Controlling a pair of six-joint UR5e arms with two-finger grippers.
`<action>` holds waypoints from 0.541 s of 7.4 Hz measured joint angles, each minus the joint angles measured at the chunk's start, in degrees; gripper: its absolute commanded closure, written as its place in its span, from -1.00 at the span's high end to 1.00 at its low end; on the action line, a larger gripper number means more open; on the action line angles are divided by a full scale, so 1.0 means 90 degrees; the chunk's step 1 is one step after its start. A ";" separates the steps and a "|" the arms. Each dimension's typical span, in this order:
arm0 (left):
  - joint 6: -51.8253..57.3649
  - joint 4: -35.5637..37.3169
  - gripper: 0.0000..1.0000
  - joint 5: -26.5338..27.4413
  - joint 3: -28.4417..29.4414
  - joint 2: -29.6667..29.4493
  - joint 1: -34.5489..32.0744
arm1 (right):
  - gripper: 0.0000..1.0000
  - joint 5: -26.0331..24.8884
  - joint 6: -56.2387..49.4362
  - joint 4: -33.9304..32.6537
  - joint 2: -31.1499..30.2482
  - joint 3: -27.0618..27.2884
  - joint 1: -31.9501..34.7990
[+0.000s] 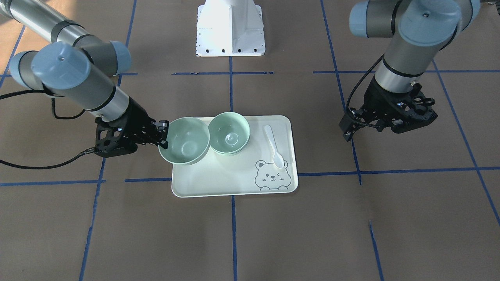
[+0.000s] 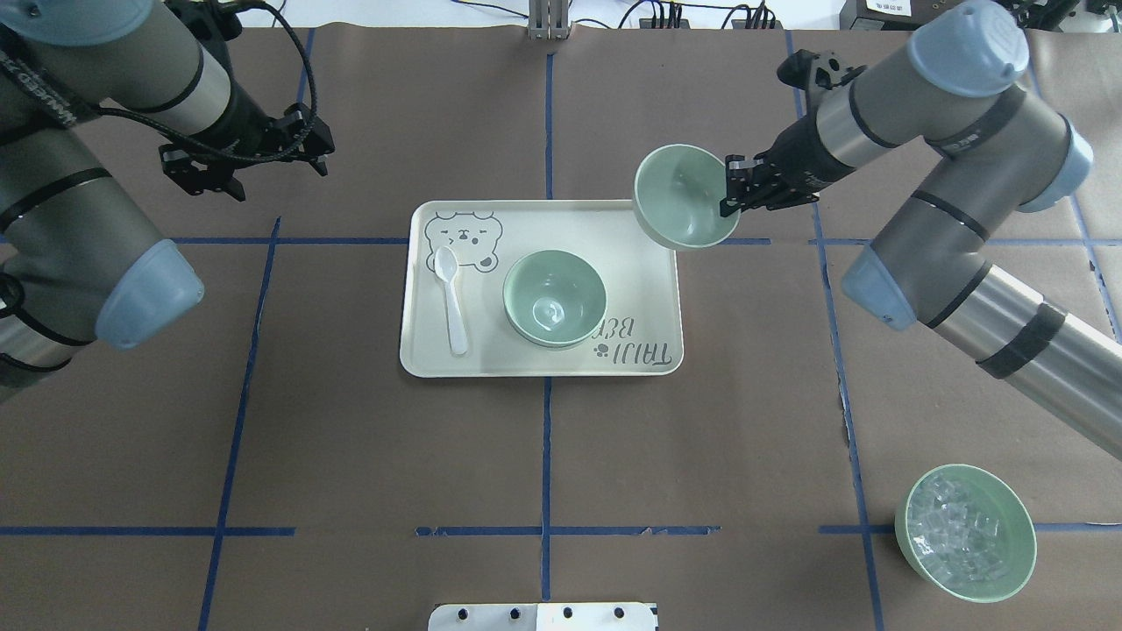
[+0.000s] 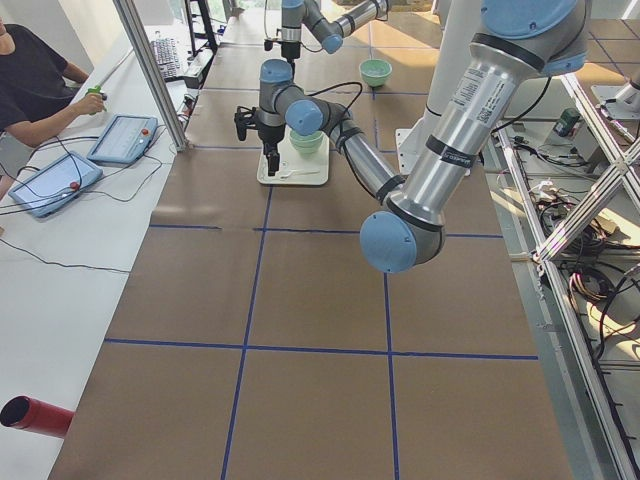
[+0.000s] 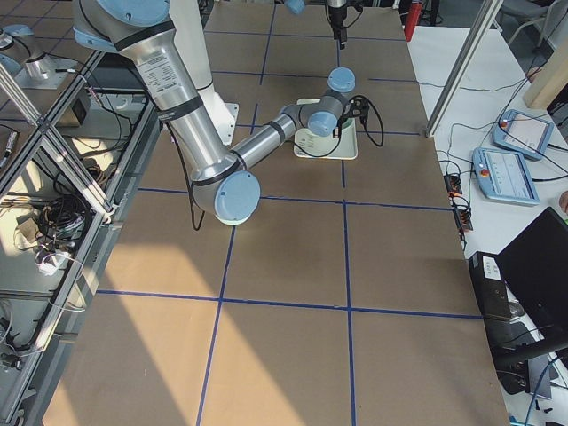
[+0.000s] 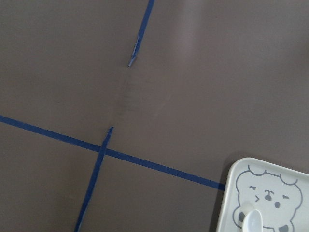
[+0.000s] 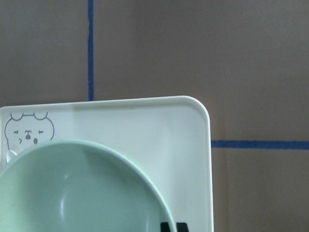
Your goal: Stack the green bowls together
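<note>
On the brown tabletop [image 2: 351,456] sits a tray [image 2: 640,263]; above its corner the right pincer [image 2: 727,188] grips a bowl [image 2: 679,197] by the rim. The left pincer [image 2: 254,166] is open.

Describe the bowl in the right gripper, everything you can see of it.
The held bowl is round, smooth and pale mint green, plastic by its look, with a plain, empty inside. The right gripper is shut on its rim at one side. The bowl is tilted, its opening turned partly sideways, and it sits over the corner of the bear tray nearest that arm, reaching out past the tray's edge. The overhead view shows a gap between it and the bowl on the tray.
</note>
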 measured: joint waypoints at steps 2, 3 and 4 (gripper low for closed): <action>0.0687 -0.0015 1.00 -0.0009 0.0000 0.0287 -0.0313 | -1.00 -0.0509 0.0038 -0.0372 0.0152 0.0233 -0.0499; 0.1087 -0.0020 1.00 -0.0022 -0.0003 0.0446 -0.0544 | -1.00 -0.0711 0.0047 -0.0411 0.0230 0.0231 -0.0695; 0.1501 -0.0032 1.00 -0.0062 -0.0012 0.0626 -0.0765 | -1.00 -0.0819 0.0051 -0.0426 0.0287 0.0213 -0.0834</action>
